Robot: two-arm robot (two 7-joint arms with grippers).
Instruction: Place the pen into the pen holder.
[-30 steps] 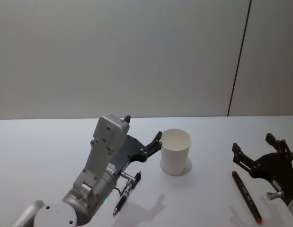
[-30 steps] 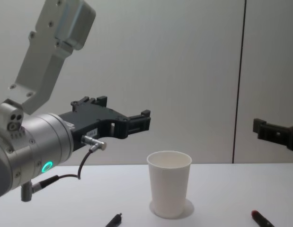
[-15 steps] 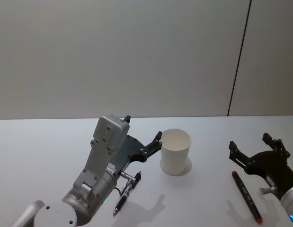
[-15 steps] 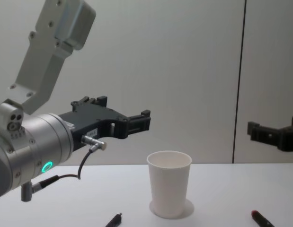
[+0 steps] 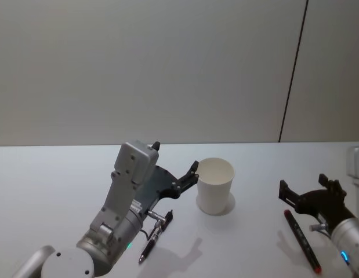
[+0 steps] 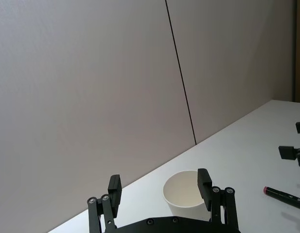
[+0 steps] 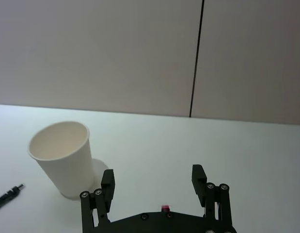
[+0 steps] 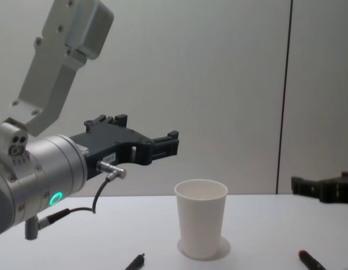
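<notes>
The pen holder, a white paper cup, stands upright mid-table. A black pen lies to its left in front, under my left arm. Another dark pen with red ends lies to the right. My left gripper hovers open just left of the cup's rim, holding nothing. Low over the far red tip of the right pen, my right gripper is open, and its fingers straddle that tip. In the chest view the cup stands between the left gripper and the right gripper.
The white table runs back to a grey wall with a dark vertical seam. The left arm's grey housing rises high at the left of the chest view.
My right gripper has dropped lower and come in over the red-ended pen. The left arm, cup and both pens have not moved.
</notes>
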